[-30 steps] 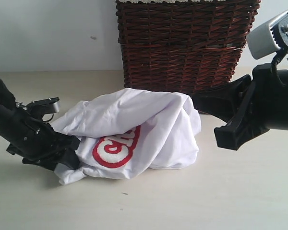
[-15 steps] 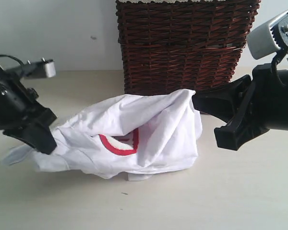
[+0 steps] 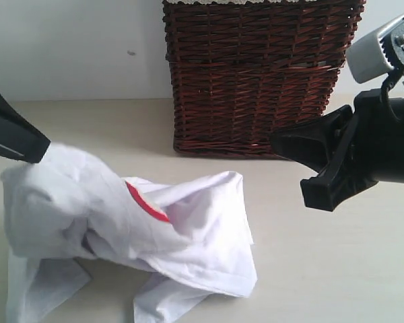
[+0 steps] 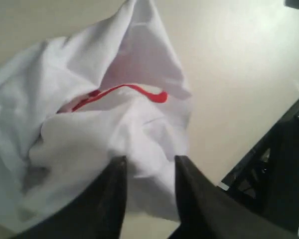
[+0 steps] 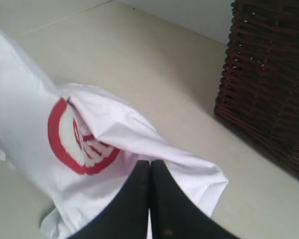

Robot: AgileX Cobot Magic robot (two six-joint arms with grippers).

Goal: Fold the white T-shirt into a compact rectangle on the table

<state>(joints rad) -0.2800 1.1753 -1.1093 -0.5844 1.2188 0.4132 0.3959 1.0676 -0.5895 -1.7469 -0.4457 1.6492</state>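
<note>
The left gripper (image 4: pixel 147 162), opening, has let go of the white T-shirt (image 3: pixel 188 222), which is partly in the air at the left, clear of the wicker basket (image 3: pixel 256 74), still crumpled; right gripper (image 5: pixel 149 167) closed, empty.

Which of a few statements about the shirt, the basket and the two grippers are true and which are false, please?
1. The white T-shirt lies folded in a neat rectangle. False: it is a crumpled heap, with one end loose in the air.
2. The left gripper has shirt cloth between its fingers. False: they are apart and grip no cloth.
3. The right gripper holds a corner of the shirt. False: its jaws are shut on nothing, and the exterior view shows it apart from the cloth.
4. A dark wicker basket stands on the table behind the shirt. True.
</note>
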